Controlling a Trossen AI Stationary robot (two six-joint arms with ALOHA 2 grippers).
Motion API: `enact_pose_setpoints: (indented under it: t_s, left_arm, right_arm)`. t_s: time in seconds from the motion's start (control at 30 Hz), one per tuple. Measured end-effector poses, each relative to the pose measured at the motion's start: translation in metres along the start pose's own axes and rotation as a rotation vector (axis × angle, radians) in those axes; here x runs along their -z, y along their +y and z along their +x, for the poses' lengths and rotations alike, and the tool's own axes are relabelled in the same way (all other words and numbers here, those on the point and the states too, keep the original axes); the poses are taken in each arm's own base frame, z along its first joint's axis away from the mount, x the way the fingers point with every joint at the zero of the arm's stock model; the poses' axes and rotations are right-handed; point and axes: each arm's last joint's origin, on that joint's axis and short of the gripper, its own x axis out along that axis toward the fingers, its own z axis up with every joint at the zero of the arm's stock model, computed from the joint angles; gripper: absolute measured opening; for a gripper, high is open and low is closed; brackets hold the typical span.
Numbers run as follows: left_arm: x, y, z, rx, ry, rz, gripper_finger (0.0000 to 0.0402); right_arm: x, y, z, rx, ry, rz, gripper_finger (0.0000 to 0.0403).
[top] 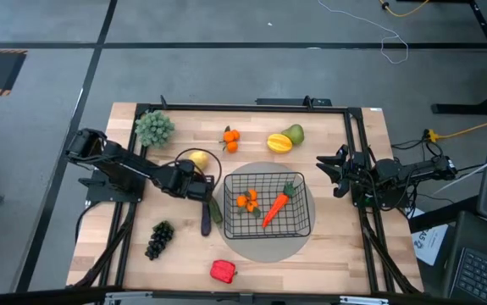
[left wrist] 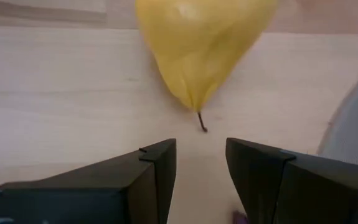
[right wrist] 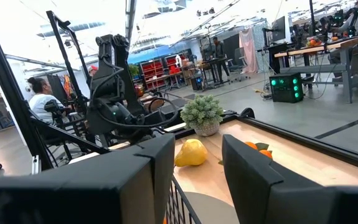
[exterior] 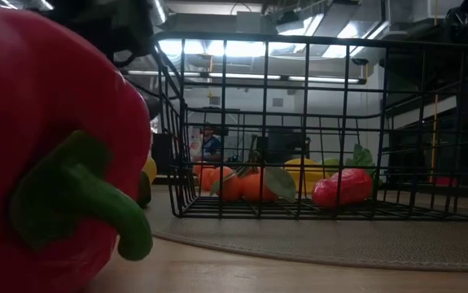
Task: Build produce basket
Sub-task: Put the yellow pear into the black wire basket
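Observation:
The black wire basket stands on a grey round disc. An orange carrot and an orange cluster lie in it. My left gripper is open and tipped downward just short of a yellow pear, with nothing between its fingers. The pear lies on its side on the wood, its stem toward the fingers. In the high view this gripper is left of the basket. My right gripper waits open at the table's right side.
A purple eggplant and a green cucumber lie beside the basket's left wall. Dark grapes and a red pepper lie nearer the front. Another orange cluster, a yellow fruit, a green fruit and a potted plant are at the back.

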Motion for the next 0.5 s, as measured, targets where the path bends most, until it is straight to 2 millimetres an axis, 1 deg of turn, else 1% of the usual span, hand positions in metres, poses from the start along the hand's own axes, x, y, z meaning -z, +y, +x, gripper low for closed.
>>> enact_pose_setpoints:
  t_s: [0.17,0.37,0.5]
  left_arm:
    - [-0.004,-0.002,0.008,0.035,-0.005,0.01,0.0128]
    - [-0.008,-0.004,0.011,0.045,-0.003,0.047,0.0128]
    - [-0.003,-0.004,0.019,0.018,0.025,0.066,0.0128]
  right_arm:
    - [0.0,0.0,0.0,0.0,0.0,0.0,0.0131]
    - [0.0,0.0,0.0,0.0,0.0,0.0,0.0131]
    - [0.0,0.0,0.0,0.0,0.0,0.0,0.0131]
